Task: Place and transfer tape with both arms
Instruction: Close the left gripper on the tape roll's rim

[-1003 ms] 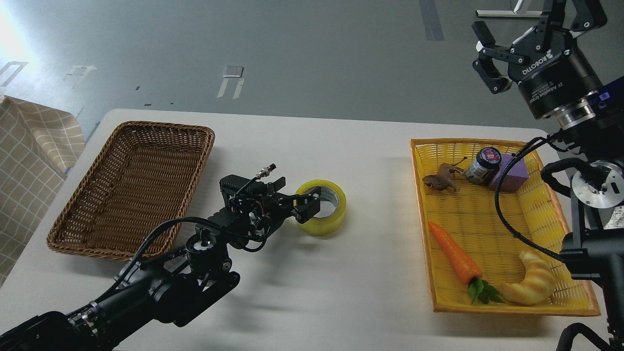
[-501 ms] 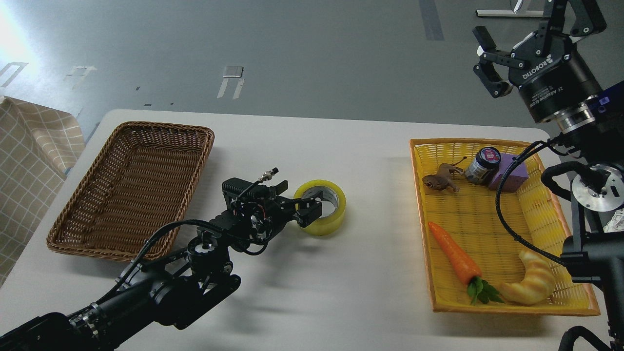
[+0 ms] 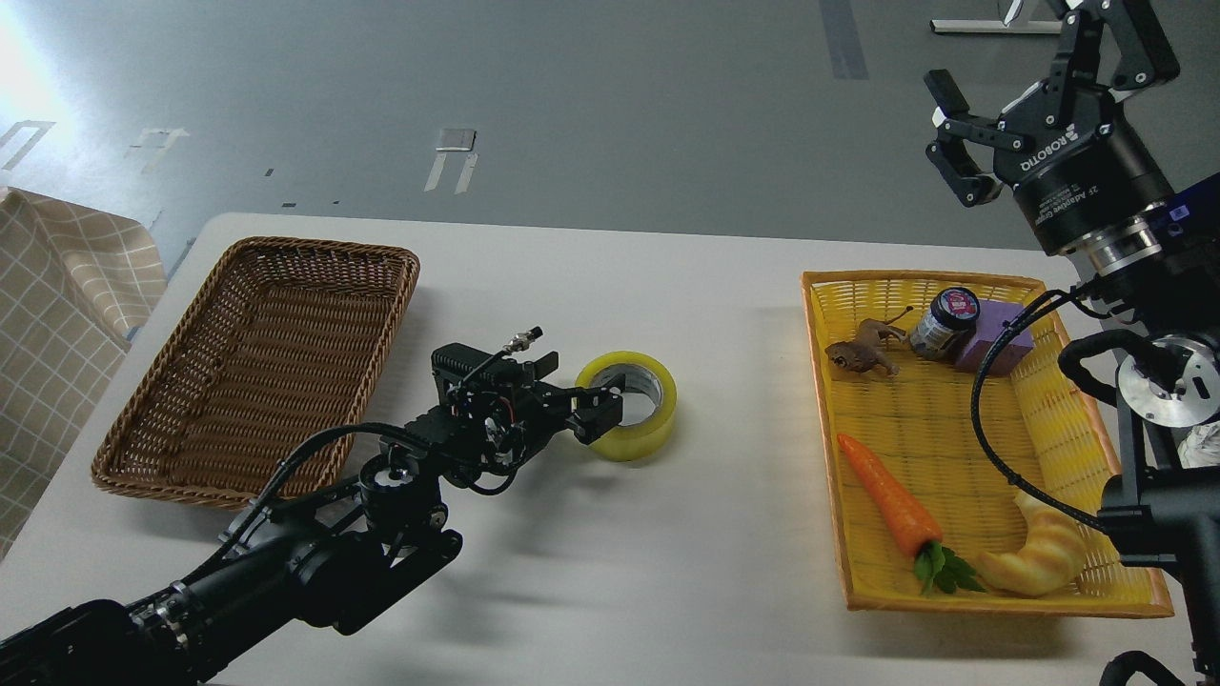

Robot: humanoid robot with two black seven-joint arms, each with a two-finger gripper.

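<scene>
The tape [image 3: 640,419], a yellow translucent roll with a grey-white core, lies flat on the white table [image 3: 667,572] near its middle. My left gripper [image 3: 597,415] reaches it from the left. One finger sits inside the core hole and the other outside the near-left wall, not closed on that wall. The roll rests on the table. My right gripper [image 3: 1015,57] is held high at the top right, far from the tape, with its fingers spread and nothing between them.
A brown wicker basket [image 3: 172,467] stands at the left. A yellow basket [image 3: 829,457] at the right holds a carrot [image 3: 886,495], a croissant toy [image 3: 1044,553], an animal figure [image 3: 858,354], a small jar [image 3: 945,322] and a purple block [image 3: 1001,345].
My left gripper's fingers have stayed open at the roll's left wall and dipped slightly. The tape has hardly moved. My right gripper has come down a little.
</scene>
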